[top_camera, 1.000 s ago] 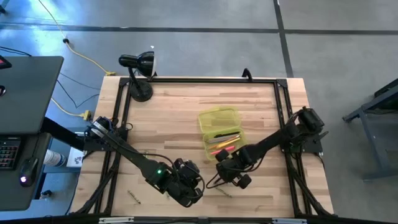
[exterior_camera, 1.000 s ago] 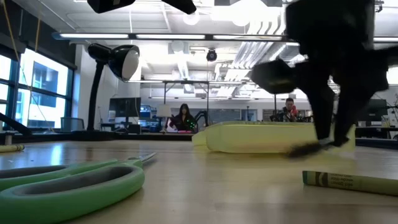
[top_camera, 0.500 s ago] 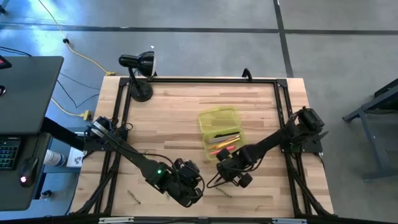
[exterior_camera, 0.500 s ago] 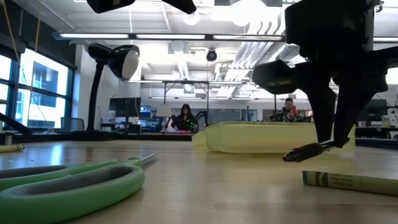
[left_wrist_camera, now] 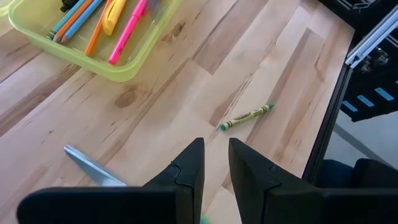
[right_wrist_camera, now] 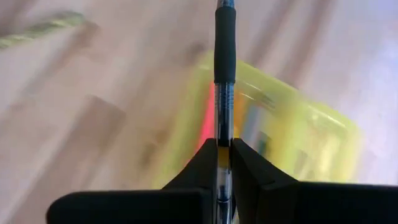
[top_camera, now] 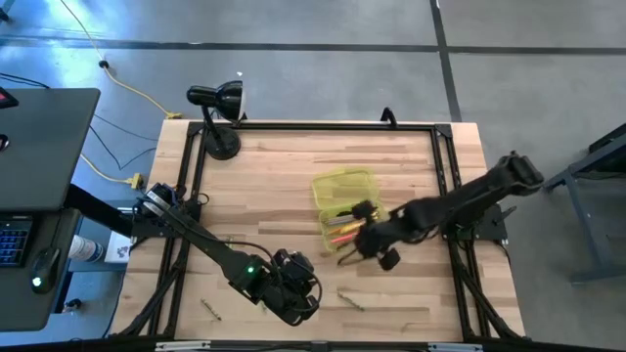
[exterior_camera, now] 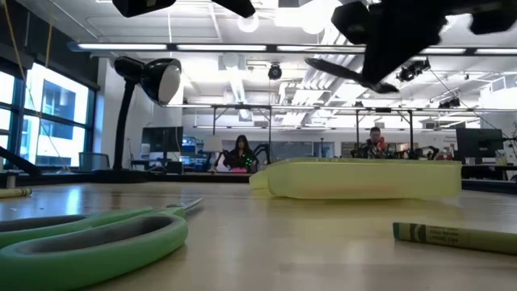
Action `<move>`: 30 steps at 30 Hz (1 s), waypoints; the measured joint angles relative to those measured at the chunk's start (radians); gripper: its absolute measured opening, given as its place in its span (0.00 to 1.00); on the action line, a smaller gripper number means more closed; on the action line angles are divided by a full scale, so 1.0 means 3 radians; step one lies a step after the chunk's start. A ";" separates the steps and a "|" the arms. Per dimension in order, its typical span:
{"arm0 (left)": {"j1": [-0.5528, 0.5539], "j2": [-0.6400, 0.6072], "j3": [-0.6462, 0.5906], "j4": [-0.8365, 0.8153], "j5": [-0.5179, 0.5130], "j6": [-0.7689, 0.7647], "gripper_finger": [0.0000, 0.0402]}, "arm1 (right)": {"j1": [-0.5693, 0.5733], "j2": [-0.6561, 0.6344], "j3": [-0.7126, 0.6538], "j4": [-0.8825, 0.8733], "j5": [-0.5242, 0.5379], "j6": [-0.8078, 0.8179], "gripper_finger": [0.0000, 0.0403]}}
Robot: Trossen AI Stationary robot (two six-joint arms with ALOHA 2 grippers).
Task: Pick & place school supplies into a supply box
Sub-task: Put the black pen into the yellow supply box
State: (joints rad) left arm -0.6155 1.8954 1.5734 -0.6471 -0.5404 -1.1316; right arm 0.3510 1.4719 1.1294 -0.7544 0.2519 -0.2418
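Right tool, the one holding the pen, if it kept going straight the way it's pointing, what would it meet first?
Probably the yellow-green supply box: the right tool and its pen aim at it, though depth is unclear.

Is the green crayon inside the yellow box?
No, the green crayon lies on the bare wooden table, apart from the yellow box.

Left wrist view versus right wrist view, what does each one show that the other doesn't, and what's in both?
Only the left wrist view shows the scissors' blade, the left gripper with a gap between its fingers, and the coloured supplies lying sharp in the box.

Only the right wrist view shows the right gripper, its fingers shut on a black-grip pen held over the box.

Both show the yellow-green supply box, the green crayon and the wooden table.
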 joint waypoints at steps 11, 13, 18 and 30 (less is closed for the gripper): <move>0.0000 0.0000 0.0000 0.0029 -0.0141 -0.0001 0.26 | -0.0641 -0.0240 -0.0616 0.0518 -0.0656 0.0162 0.03; 0.0001 0.0000 0.0000 0.0030 -0.0144 0.0000 0.26 | -0.0696 -0.0240 -0.0872 0.0712 -0.0687 0.0160 0.03; 0.0001 0.0000 0.0000 0.0029 -0.0143 0.0012 0.26 | -0.0803 -0.0241 -0.1287 0.1040 -0.0680 0.0285 0.04; 0.0000 0.0000 0.0000 0.0034 -0.0151 0.0006 0.26 | -0.0824 -0.0243 -0.1469 0.1218 -0.0683 0.0286 0.07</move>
State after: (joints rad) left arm -0.6155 1.8954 1.5734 -0.6369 -0.5857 -1.1297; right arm 0.1040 1.3991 0.6887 -0.3889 0.0469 -0.1558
